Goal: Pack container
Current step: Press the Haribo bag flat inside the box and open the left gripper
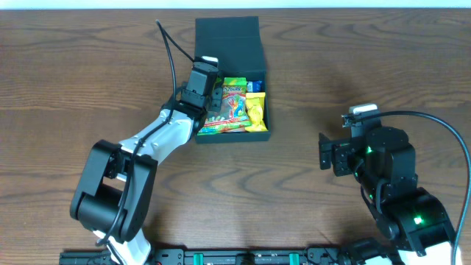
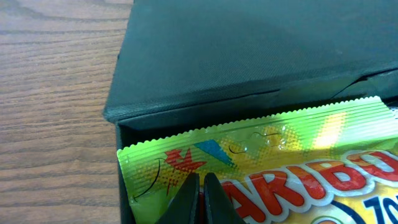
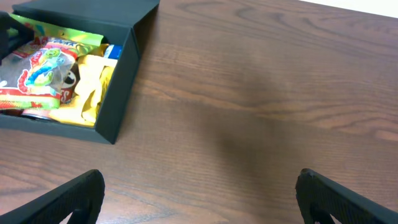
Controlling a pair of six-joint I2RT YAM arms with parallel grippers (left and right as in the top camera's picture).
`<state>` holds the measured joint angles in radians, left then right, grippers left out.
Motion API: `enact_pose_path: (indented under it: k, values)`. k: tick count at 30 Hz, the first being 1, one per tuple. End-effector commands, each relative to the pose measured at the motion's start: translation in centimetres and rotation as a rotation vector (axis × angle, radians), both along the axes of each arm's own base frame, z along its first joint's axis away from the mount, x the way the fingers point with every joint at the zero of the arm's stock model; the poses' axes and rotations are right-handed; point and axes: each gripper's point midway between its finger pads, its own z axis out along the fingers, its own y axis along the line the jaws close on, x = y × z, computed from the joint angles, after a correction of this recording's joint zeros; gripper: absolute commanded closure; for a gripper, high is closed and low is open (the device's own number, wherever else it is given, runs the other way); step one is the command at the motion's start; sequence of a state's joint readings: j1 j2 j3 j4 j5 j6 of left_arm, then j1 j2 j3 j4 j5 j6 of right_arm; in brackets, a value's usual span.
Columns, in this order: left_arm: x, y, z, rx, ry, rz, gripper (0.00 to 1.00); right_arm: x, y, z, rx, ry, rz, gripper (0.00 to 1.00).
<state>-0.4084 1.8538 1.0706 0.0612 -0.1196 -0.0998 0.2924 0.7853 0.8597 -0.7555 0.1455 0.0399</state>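
Overhead: the container (image 1: pixel 228 40) sits far-center on the counter (image 1: pixel 368 59), lid flipped back, left claw (image 1: pixel 210 85) over its left side. Left wrist: claw tips pressed together at the Haribo bag (image 2: pixel 280 162) (pinching it? can't tell). Right wrist: right claw (image 3: pixel 202 196) spread wide, holding nothing, container off left.

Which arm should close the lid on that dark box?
Probably the left claw: shut, it sits over the green gummy packet inside the square dark teal-black cardboard box, beside the flap lid. The right claw, open, is well away from it.
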Motion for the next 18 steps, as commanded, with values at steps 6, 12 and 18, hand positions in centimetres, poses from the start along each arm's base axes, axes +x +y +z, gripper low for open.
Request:
enact_pose_path:
  k: [6, 12, 18]
  values:
    - [-0.5, -0.3, -1.9, 0.024, 0.036, 0.005, 0.94, 0.0, -0.3, -0.1, -0.009, 0.002, -0.001, 0.01]
    - [0.3, 1.8, 1.7, 0.115, -0.042, 0.103, 0.94, 0.0, -0.3, -0.1, -0.010, 0.002, -0.001, 0.01]
    - [-0.6, 1.6, 9.1, 0.079, -0.139, 0.084, 0.94, 0.0, -0.3, -0.1, -0.010, 0.002, -0.001, 0.01]
